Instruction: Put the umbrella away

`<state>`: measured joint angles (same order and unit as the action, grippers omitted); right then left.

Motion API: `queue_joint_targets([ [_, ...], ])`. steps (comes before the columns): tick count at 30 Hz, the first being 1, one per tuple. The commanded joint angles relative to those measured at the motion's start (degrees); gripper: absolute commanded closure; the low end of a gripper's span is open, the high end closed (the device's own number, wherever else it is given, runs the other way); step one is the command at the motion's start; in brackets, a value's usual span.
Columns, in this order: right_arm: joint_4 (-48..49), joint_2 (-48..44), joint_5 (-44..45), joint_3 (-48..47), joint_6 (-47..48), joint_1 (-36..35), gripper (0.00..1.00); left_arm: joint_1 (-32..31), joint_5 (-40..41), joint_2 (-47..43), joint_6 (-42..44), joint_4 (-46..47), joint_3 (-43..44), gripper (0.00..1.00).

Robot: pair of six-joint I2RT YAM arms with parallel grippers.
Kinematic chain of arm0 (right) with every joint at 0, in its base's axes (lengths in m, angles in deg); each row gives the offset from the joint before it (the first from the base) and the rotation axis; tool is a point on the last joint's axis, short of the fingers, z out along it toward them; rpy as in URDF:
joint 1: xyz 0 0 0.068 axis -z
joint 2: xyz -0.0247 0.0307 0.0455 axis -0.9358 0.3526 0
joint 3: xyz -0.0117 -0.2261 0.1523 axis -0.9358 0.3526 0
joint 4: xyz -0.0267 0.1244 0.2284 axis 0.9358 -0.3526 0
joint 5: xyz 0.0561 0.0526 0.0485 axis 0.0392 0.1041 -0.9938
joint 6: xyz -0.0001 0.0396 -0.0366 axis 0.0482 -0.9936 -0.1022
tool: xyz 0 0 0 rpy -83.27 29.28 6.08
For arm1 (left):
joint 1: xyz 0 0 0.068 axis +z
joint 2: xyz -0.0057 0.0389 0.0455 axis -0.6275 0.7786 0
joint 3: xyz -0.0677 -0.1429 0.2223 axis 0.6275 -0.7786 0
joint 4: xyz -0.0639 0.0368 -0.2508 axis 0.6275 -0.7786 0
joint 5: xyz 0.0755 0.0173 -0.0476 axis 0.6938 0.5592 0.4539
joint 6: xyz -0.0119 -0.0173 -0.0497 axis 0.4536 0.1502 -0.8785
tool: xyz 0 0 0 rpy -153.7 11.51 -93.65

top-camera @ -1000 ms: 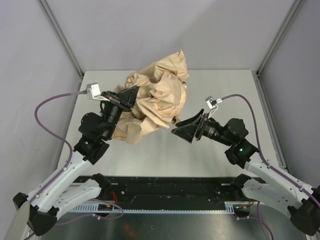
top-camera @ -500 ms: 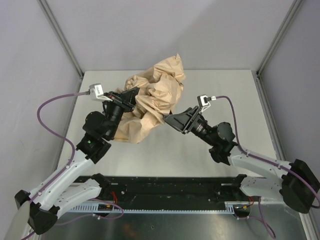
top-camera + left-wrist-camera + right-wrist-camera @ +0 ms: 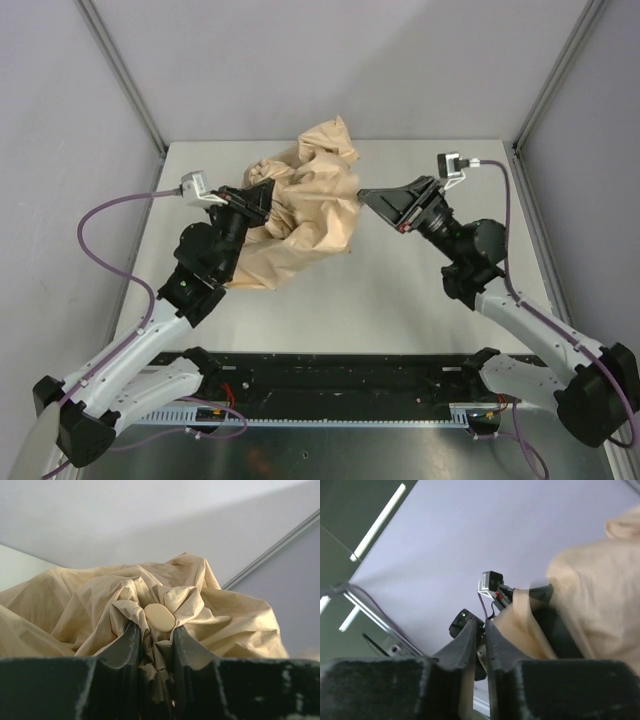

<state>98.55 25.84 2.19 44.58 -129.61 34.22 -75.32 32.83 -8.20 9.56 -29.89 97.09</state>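
Observation:
The umbrella (image 3: pixel 305 210) is a crumpled tan bundle of fabric held up over the back left of the table. My left gripper (image 3: pixel 262 190) is shut on it. In the left wrist view the fingers (image 3: pixel 155 630) pinch bunched canopy (image 3: pixel 90 600) just below a cream oval cap (image 3: pixel 160 617). My right gripper (image 3: pixel 365 195) is at the bundle's right edge, raised and pointing left. Its jaws (image 3: pixel 481 622) are shut with a strip of tan fabric seen between them, and more of it (image 3: pixel 600 595) lies just beside the right finger. The shaft and handle are hidden.
The white table (image 3: pixel 420 290) is walled by grey panels with metal posts (image 3: pixel 545 95) at the back corners. A black rail (image 3: pixel 340 375) runs along the near edge between the arm bases. The left arm's wrist camera (image 3: pixel 491 581) shows in the right wrist view.
My right gripper has shut and swung from the umbrella's lower right edge up to its right side. The bundle has shifted slightly in the left gripper's hold.

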Motion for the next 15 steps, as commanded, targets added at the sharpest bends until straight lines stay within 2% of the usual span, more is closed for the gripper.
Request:
queue_joint_targets([
  [1, -11.7, -3.1, -11.4, -5.7, 6.7, 1.8, 0.53, 0.3, 6.5, -2.2, -1.6, 2.3, 0.8, 1.00],
  [2, -16.4, -3.9, -9.8, -5.7, 9.6, -0.2, 0.33, 0.3, 7.8, -2.4, -1.6, 2.2, 1.0, 1.00],
  [3, -20.6, -4.7, -7.1, -5.5, 13.2, -2.5, 0.21, 0.3, 8.8, -2.5, -1.7, 2.1, 1.2, 1.00],
  [5, -26.8, -6.3, 0.9, -4.8, 20.1, -10.0, 0.09, 0.4, 10.3, -2.2, -2.0, 2.0, 1.8, 1.00],
  [9, -29.1, -6.1, 12.6, -2.9, 26.0, -20.1, 0.03, 0.5, 10.8, -2.1, -3.6, 1.7, 2.8, 1.00],
  [15, -17.6, 0.6, 14.7, 0.0, 21.2, -24.4, 0.03, 0.4, 10.7, -3.0, -6.5, 1.0, 2.9, 1.00],
])
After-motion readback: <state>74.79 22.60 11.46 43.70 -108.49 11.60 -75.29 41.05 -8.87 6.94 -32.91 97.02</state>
